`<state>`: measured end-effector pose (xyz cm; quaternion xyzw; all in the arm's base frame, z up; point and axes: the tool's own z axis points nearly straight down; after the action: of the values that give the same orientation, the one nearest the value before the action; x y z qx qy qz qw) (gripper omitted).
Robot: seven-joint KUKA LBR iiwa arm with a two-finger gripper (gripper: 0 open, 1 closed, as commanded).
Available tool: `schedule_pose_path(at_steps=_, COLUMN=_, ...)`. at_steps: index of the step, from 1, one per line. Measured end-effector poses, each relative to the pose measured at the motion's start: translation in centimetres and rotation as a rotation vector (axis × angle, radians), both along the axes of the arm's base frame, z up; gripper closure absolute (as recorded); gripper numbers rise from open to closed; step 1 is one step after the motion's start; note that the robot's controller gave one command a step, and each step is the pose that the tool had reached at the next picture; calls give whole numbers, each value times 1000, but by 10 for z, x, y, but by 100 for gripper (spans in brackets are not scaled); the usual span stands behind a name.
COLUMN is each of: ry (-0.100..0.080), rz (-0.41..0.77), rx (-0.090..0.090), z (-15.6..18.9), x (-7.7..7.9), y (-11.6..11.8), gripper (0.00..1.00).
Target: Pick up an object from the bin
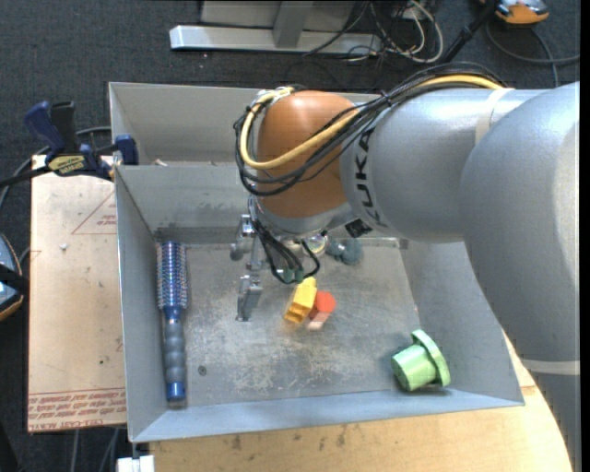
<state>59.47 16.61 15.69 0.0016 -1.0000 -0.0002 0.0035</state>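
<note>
Robotics laboratory: an industrial arm (442, 157) over a grey metal bin (138, 277), loose cables (406, 28) trailing across dark carpeted floor (55, 46).

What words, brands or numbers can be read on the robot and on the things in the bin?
"UK": large dark letters on the grey arm, running down its side. They look like part of a longer brand name, and the rest is hidden behind the cover and cables.
The brush, yellow block and green piece: no text can be seen on them.
</note>
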Motion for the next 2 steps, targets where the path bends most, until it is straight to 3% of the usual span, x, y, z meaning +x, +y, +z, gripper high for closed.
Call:
schedule_pose_path(at_steps=1, ry=-8, rz=205, rx=-2, z=4, x=13, y=-74, gripper=0)
schedule_pose_path(at_steps=2, ry=-4, rz=440, rx=0, z=-57, x=-8, y=-148, gripper=0)
